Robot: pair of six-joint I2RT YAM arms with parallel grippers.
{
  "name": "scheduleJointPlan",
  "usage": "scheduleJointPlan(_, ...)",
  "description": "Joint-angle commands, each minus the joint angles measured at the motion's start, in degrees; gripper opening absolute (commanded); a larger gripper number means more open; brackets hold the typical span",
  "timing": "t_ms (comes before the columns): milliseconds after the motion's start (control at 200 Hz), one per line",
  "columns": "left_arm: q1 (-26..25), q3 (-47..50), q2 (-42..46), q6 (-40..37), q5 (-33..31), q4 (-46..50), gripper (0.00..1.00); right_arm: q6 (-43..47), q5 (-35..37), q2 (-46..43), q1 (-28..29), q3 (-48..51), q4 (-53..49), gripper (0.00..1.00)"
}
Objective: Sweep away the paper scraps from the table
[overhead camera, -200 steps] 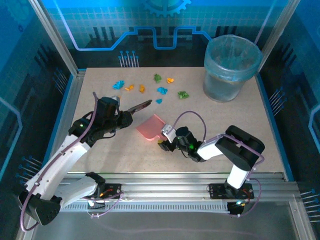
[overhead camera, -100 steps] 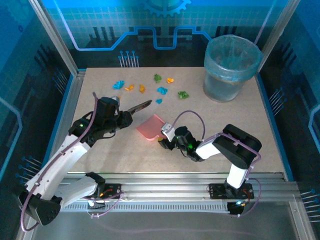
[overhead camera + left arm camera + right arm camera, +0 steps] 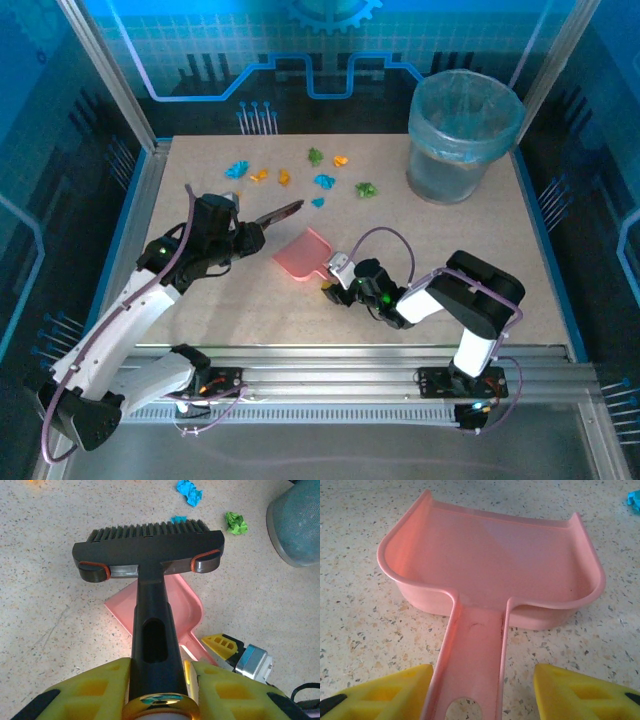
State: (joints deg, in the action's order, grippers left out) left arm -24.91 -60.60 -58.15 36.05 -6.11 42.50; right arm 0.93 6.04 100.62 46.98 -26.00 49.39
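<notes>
The brush is clamped in the left tool, short of the paper scraps strewn across the far desk. The pink dustpan handle is straddled by the right tool, jaws apart. If these are closed off-centre, the pan could be skidded aside.

From here the dustpan reads as smooth pink plastic with a soft sheen, and the table as a matt, grainy, speckled board with a frame of brushed silvery metal. I make out the brush as dark matt plastic with stiff bristles. The paper scraps are crumpled and dull, and the bin is cloudy translucent plastic lined with thin crinkled film.
</notes>
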Motion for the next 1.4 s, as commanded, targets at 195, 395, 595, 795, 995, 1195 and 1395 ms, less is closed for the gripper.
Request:
scheduleJointPlan(195, 0.56, -0.05, 1.11, 0.68, 1.23, -1.51, 0.00, 0.28, 1.72, -1.53, 1.49, -0.76, 1.09, 0.50)
scheduleJointPlan(395, 0.63, -0.13, 1.37, 0.83, 1.23, -1.37, 0.00, 0.83, 2.80, -2.54, 1.85, -1.49, -1.41, 0.40)
scheduleJointPlan(595, 0.58, -0.88, 1.09, 0.87, 1.18, -1.19, 0.00, 1.60, 3.27, -5.75, 1.97, -2.48, -6.43, 0.25)
scheduleJointPlan(795, 0.67, -2.03, 0.72, 0.88, 0.87, -0.94, 0.00, 2.25, 2.05, -10.64, 1.73, -5.39, -17.10, 0.12)
scheduleJointPlan(995, 0.82, -6.00, 0.18, -0.67, -0.86, 0.89, 0.00, 0.51, -1.35, -17.92, -0.38, -11.81, -35.62, 0.00)
scheduleJointPlan(1195, 2.42, -13.61, -2.67, -3.38, -3.37, 4.99, 0.00, -0.93, -8.50, -26.68, -5.15, -14.47, -46.32, 0.00)
scheduleJointPlan(1395, 8.73, -23.73, -8.64, -6.37, -1.97, 11.38, 0.00, 1.16, -10.20, -32.16, -6.41, -14.73, -49.03, 0.00)
